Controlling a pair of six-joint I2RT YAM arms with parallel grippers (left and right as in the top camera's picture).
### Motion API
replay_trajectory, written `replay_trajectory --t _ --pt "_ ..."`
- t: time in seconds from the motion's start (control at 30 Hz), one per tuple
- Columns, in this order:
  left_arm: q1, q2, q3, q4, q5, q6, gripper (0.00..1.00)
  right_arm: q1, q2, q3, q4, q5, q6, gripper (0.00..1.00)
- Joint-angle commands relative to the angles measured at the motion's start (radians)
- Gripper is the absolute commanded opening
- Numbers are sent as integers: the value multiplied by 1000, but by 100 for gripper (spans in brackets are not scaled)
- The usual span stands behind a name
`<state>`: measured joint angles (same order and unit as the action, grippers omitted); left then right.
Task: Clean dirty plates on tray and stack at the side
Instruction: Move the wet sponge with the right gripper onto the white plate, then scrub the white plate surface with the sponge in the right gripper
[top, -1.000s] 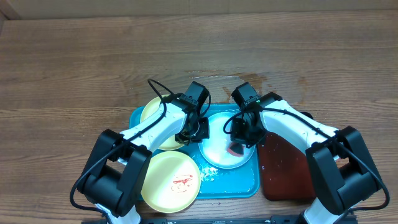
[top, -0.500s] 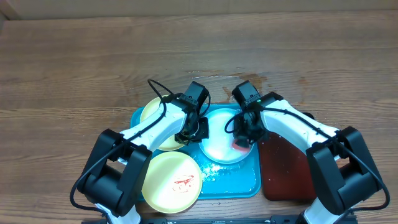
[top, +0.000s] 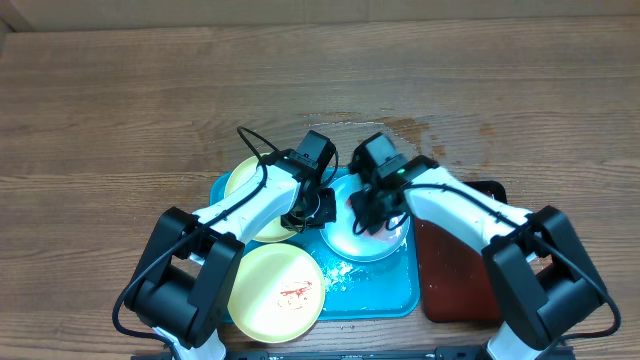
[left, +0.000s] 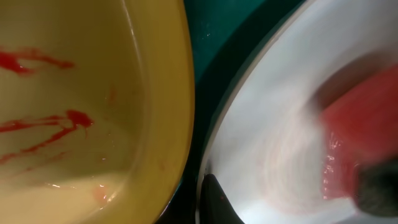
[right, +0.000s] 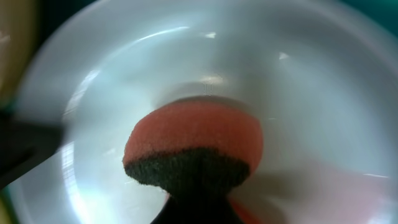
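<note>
A white plate (top: 372, 240) lies on the right part of the turquoise tray (top: 375, 295). My left gripper (top: 311, 214) is shut on its left rim; in the left wrist view a dark fingertip (left: 214, 202) lies on that rim (left: 273, 112). My right gripper (top: 367, 214) is shut on an orange sponge (right: 193, 140) with a dark scouring side, pressed onto the white plate (right: 311, 87). One pale yellow plate (top: 246, 184) with red smears (left: 56, 124) sits at the tray's far left, partly under my left arm. Another yellow plate (top: 275, 290) with a red smear lies at the near left.
A dark red-brown tray (top: 460, 280) lies right of the turquoise one, under my right arm. White foam or specks (top: 335, 272) sit on the turquoise tray near the white plate. A wet patch (top: 400, 128) marks the wooden table behind the trays.
My right gripper has carried the sponge from the white plate's right side to its middle. The left gripper and the plates have stayed put.
</note>
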<state>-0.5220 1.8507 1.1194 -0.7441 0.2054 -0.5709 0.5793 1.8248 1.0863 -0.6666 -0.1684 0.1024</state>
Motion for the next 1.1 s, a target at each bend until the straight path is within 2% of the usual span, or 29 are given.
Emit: replay_trajectory --t 0.0,0.27,0.43,0.6,0.8,1.07 --pt "-10 20 16 -3 24 11 4 61 18 -12 -5 -108 -66 4" --pt "-10 20 16 -3 24 11 4 58 18 -14 -48 -88 66 4" --pt "-10 20 16 -8 24 14 4 -26 18 -14 -5 14 224 4" --pt "-10 20 16 -12 24 17 4 -127 18 -14 33 38 296 4" --pt "-10 20 16 -12 24 17 4 -217 18 -14 -68 72 284 4" --pt "-10 20 16 -11 23 17 4 -187 18 -14 -303 51 157 4"
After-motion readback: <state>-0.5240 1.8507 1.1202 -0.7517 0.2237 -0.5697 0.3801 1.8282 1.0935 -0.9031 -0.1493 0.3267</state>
